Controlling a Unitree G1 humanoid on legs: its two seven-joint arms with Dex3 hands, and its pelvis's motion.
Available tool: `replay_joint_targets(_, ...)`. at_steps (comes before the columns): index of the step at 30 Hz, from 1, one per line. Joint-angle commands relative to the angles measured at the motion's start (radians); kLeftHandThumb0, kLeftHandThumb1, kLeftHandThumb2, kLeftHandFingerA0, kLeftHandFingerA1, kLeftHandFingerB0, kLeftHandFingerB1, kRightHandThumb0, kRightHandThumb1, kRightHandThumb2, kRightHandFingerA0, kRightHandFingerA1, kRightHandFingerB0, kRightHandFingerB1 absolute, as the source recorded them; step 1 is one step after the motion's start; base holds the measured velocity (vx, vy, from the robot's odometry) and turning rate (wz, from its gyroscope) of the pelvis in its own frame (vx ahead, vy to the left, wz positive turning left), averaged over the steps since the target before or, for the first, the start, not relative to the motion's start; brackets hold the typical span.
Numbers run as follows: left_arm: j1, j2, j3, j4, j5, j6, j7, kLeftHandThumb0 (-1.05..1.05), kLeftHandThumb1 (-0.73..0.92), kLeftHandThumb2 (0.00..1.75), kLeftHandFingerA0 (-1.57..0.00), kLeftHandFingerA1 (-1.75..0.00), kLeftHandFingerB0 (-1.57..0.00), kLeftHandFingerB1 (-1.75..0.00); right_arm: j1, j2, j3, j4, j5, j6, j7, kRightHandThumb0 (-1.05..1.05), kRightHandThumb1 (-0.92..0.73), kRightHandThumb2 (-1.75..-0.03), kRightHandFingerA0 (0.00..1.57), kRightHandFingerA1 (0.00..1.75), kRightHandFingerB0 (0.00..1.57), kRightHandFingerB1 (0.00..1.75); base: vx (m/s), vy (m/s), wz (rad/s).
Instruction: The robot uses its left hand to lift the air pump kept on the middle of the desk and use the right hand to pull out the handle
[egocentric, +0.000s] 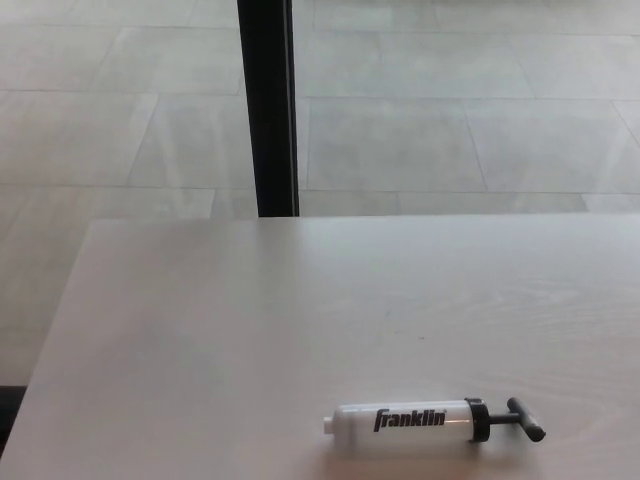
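Untouched, the air pump (405, 420) lies flat on the desk (250, 330).

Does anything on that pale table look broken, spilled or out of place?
Nothing stands out. The white cylindrical air pump lies flat on the pale wooden desk, its black T-handle pointing right, intact and unspilled. Neither robot hand shows.

A white air pump (405, 421) marked "Franklin" lies on its side near the front edge of the pale wooden worktop (250, 320). Its black T-handle (524, 419) points right, close to the black collar. Behind the worktop, a black post (268, 105) rises from the grey tiled floor (450, 100).
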Motion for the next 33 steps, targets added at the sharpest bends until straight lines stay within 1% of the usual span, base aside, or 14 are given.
replay_joint_targets(1, -0.119, -0.197, -0.439, -0.667, 0.167, 0.235, 0.135, -0.51, 0.59, 1.01, -0.62, -0.71, -0.38, -0.58, -0.055, 0.161, 0.268, -0.498, -0.034, 0.074, -0.001, -0.65, -0.71, -0.62, 0.48, 0.43, 0.33, 0.31, 0.0, 0.0, 0.0)
replay_joint_targets(4, -0.168, -0.255, -0.528, -0.673, 0.231, 0.277, 0.162, -0.48, 0.56, 0.99, -0.65, -0.74, -0.45, -0.61, -0.057, 0.205, 0.345, -0.534, -0.065, 0.074, 0.014, -0.69, -0.68, -0.61, 0.45, 0.47, 0.3, 0.33, 0.0, 0.0, 0.0)
replay_joint_targets(5, -0.174, -0.272, -0.554, -0.661, 0.265, 0.263, 0.167, -0.51, 0.7, 0.6, -0.67, -0.64, -0.58, -0.53, -0.054, 0.226, 0.362, -0.537, -0.065, 0.067, 0.02, -0.68, -0.67, -0.6, 0.45, 0.5, 0.29, 0.34, 0.0, 0.0, 0.0)
replay_joint_targets(10, -0.178, -0.334, -0.642, -0.606, 0.325, 0.218, 0.17, -0.54, 0.65, 0.59, -0.68, -0.75, -0.63, -0.56, -0.036, 0.301, 0.413, -0.576, -0.076, 0.095, -0.02, -0.6, -0.67, -0.59, 0.43, 0.49, 0.32, 0.34, 0.0, 0.0, 0.0)
replay_joint_targets(11, -0.176, -0.328, -0.665, -0.599, 0.35, 0.212, 0.163, -0.56, 0.66, 0.6, -0.67, -0.75, -0.61, -0.55, -0.039, 0.308, 0.42, -0.574, -0.072, 0.101, -0.019, -0.58, -0.48, -0.93, 0.42, 0.62, 0.2, 0.47, 0.0, 0.0, 0.0)
replay_joint_targets(12, -0.185, -0.315, -0.729, -0.562, 0.428, 0.179, 0.153, -0.59, 0.66, 0.6, -0.71, -0.78, -0.65, -0.57, -0.034, 0.306, 0.447, -0.563, -0.096, 0.094, -0.005, -0.64, -0.63, -0.6, 0.45, 0.49, 0.33, 0.35, 0.0, 0.0, 0.0)
replay_joint_targets(13, -0.189, -0.324, -0.746, -0.55, 0.425, 0.177, 0.148, -0.6, 0.64, 0.59, -0.71, -0.78, -0.66, -0.58, -0.033, 0.309, 0.453, -0.561, -0.086, 0.097, 0.006, -0.65, -0.66, -0.6, 0.47, 0.49, 0.34, 0.35, 0.0, 0.0, 0.0)
replay_joint_targets(15, -0.209, -0.337, -0.811, -0.528, 0.463, 0.226, 0.161, -0.62, 0.64, 0.59, -0.76, -0.79, -0.7, -0.57, -0.038, 0.312, 0.483, -0.551, -0.114, 0.094, 0.001, -0.65, -0.65, -0.6, 0.55, 0.52, 0.4, 0.36, 0.0, 0.0, 0.0)
replay_joint_targets(16, -0.208, -0.345, -0.828, -0.526, 0.47, 0.23, 0.167, -0.61, 0.64, 0.59, -0.76, -0.78, -0.71, -0.58, -0.038, 0.31, 0.492, -0.557, -0.115, 0.11, 0.002, -0.7, -0.53, -0.89, 0.49, 0.6, 0.33, 0.48, 0.0, 0.0, 0.0)
replay_joint_targets(18, -0.208, -0.358, -0.852, -0.514, 0.474, 0.233, 0.176, -0.57, 0.63, 0.59, -0.73, -0.78, -0.7, -0.6, -0.038, 0.318, 0.499, -0.573, -0.095, 0.141, -0.003, -0.61, -0.65, -0.59, 0.54, 0.51, 0.39, 0.35, 0.0, 0.0, 0.0)
replay_joint_targets(27, -0.226, -0.333, -1.016, -0.468, 0.586, 0.28, 0.163, -0.66, 0.65, 0.6, -0.69, -0.87, -0.63, -0.63, -0.026, 0.347, 0.502, -0.616, -0.051, 0.201, -0.026, -0.6, -0.5, -0.87, 0.5, 0.63, 0.35, 0.51, 0.0, 0.0, 0.0)
replay_joint_targets(28, -0.239, -0.315, -1.043, -0.47, 0.616, 0.306, 0.15, -0.69, 0.5, 0.91, -0.63, -0.79, -0.61, -0.69, -0.029, 0.352, 0.497, -0.629, -0.033, 0.222, -0.027, -0.6, -0.5, -0.87, 0.52, 0.64, 0.36, 0.52, 0.0, 0.0, 0.0)
replay_joint_targets(30, -0.253, -0.304, -1.07, -0.476, 0.633, 0.35, 0.136, -0.7, 0.67, 0.6, -0.63, -0.76, -0.63, -0.62, -0.028, 0.355, 0.492, -0.646, -0.018, 0.247, -0.032, -0.6, -0.49, -0.87, 0.52, 0.63, 0.36, 0.51, 0.0, 0.0, 0.0)
replay_joint_targets(33, -0.291, -0.269, -1.144, -0.493, 0.666, 0.446, 0.047, -0.68, 0.68, 0.6, -0.57, -0.67, -0.56, -0.56, -0.034, 0.352, 0.487, -0.648, -0.018, 0.249, -0.033, -0.56, -0.52, -0.87, 0.51, 0.62, 0.35, 0.51, 0.0, 0.0, 0.0)
